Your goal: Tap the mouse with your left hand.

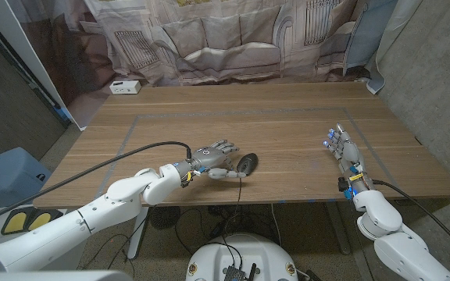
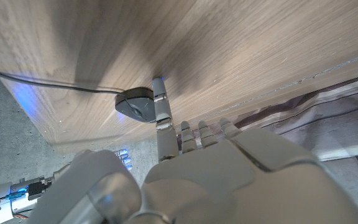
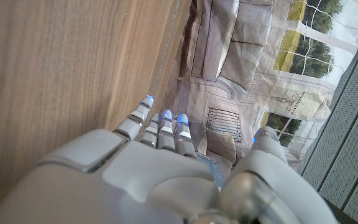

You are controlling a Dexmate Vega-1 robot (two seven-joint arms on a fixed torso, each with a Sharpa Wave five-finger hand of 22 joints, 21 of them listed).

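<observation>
A small black mouse (image 1: 247,163) lies near the table's front edge, at about the middle. My left hand (image 1: 212,159) reaches in from the left, its fingers stretched toward the mouse and holding nothing. In the left wrist view one long finger (image 2: 161,113) lies beside the mouse (image 2: 135,103). My right hand (image 1: 343,150) stands far off on the right side of the table with its fingers straight and apart, empty. The right wrist view shows most of its fingertips (image 3: 164,119) against a printed curtain.
The mouse's thin black cable (image 1: 238,187) runs off the front edge of the wooden table (image 1: 287,117). A small white box (image 1: 125,87) sits at the back left corner. A printed curtain hangs behind the table.
</observation>
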